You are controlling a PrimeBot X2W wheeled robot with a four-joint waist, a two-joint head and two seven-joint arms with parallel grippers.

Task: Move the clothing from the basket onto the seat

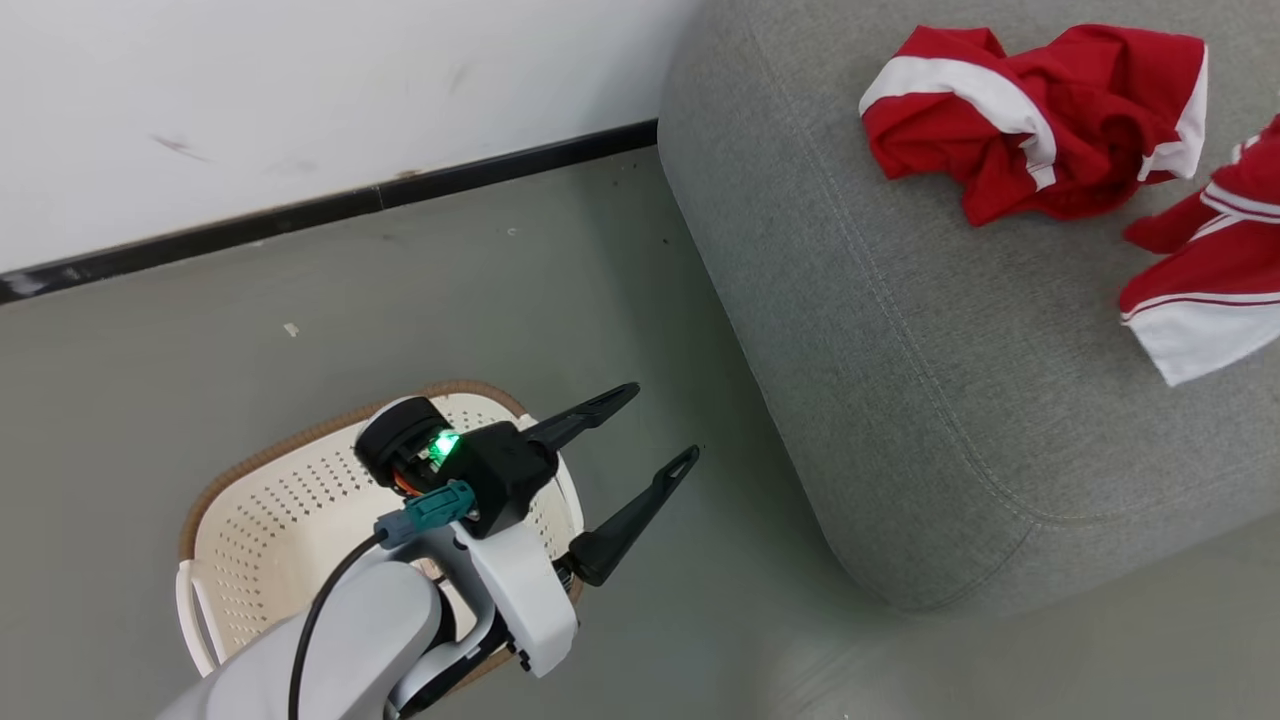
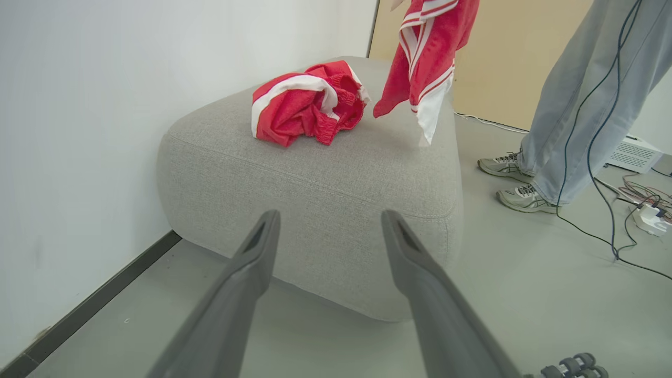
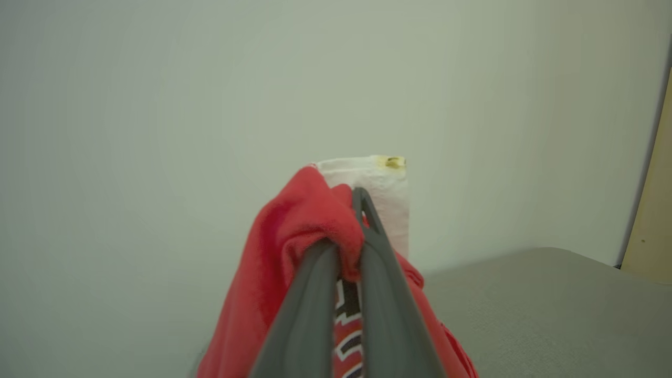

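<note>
As garment (image 2: 426, 52) hangs vertically, right tool (image 3: 344, 226) clamped

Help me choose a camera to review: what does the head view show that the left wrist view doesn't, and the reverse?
Head view adds the basket, partly behind the left arm. Left wrist view adds a person's legs, shoes and floor cables. Both share the seat, the crumpled red garment lying on it, the second red garment hanging over it, and the left gripper, fingers apart.
</note>
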